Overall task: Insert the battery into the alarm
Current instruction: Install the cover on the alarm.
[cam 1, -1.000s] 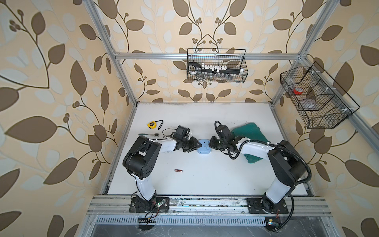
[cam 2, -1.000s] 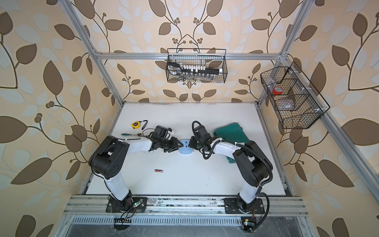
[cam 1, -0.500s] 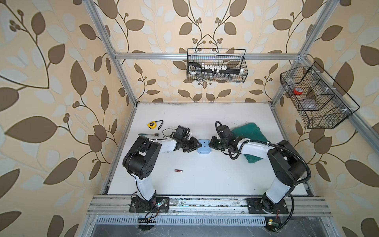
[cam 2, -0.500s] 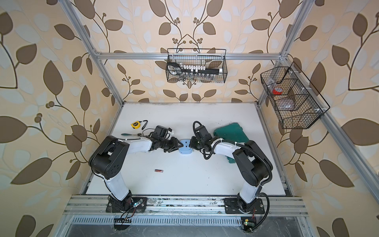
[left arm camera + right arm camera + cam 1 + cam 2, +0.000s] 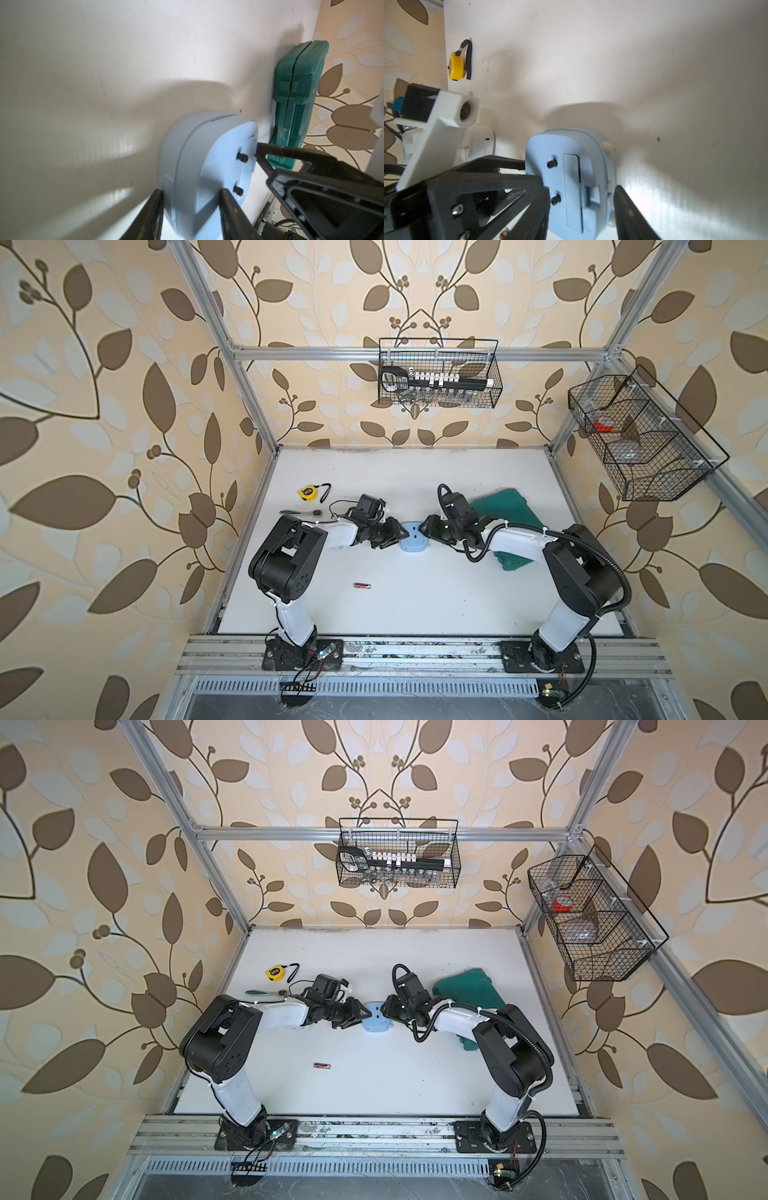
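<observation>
Both grippers converge: your left gripper (image 5: 190,193) pinches the rim of the pale blue plastic alarm (image 5: 413,541), and your right gripper (image 5: 581,191) stands spread astride its back. The small dark cylindrical battery (image 5: 362,585) lies crosswise, well apart on the robot's side of the alarm, closer to your left gripper.

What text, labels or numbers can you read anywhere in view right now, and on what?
No text is legible anywhere.
Small red-and-black cylindrical battery: wrapper print too small to read.
Yellow round tape measure: face marking blurred.
Black casing in the left wrist view: white lettering, too blurred to read.
Pale blue plastic alarm: no marking visible on its back.
</observation>
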Controlling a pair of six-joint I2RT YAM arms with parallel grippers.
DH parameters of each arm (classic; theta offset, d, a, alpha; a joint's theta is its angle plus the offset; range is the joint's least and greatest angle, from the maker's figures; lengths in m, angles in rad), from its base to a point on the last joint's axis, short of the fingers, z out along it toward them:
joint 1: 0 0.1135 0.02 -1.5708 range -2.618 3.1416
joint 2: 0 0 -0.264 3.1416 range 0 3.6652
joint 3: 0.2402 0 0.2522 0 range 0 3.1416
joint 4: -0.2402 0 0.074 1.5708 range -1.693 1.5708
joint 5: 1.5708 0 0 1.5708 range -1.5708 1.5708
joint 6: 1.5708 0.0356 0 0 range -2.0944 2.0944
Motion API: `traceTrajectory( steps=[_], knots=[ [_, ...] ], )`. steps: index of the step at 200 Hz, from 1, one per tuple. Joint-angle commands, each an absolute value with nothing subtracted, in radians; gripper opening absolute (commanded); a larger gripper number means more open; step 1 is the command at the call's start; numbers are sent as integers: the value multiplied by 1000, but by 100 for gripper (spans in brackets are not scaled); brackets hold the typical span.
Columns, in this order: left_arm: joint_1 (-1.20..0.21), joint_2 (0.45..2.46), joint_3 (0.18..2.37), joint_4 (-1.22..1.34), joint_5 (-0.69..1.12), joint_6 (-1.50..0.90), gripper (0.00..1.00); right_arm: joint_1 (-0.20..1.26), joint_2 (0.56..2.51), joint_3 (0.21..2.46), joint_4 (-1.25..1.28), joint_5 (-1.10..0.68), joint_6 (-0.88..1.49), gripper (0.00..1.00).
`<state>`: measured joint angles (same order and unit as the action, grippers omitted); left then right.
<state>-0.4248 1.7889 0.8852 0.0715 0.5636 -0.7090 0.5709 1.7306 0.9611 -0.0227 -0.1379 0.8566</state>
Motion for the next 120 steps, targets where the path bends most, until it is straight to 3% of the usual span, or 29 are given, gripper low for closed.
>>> traceTrajectory(
  steps=[1,120],
  knots=[
    [-434,1829,865,-44,508,-694,44,557,1709,948,-39,-122,844,51],
    [-434,1831,866,-43,509,-693,44,545,1795,947,19,-249,848,31]
  ],
)
